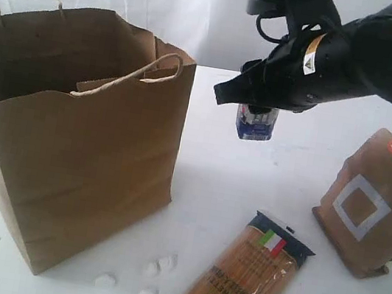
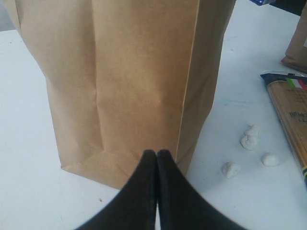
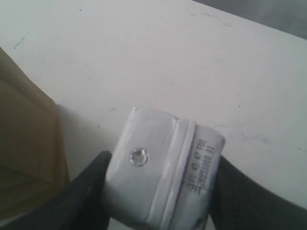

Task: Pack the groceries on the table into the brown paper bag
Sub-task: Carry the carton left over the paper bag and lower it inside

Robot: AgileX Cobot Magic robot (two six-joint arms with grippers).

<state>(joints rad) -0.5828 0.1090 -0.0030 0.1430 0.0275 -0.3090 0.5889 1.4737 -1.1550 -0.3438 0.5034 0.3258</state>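
Observation:
The brown paper bag stands open on the left of the white table. My right gripper is shut on the small white-blue carton, held in the air just right of the bag's rim; in the right wrist view the carton fills the gap between the black fingers. My left gripper is shut and empty, low in front of the bag's base. The spaghetti packet, the brown pouch with white square and small white lumps lie on the table.
A white curtain hangs behind the table. The right arm's black body reaches in from the upper right above the pouch. The lumps and the packet's end lie beside the bag's corner.

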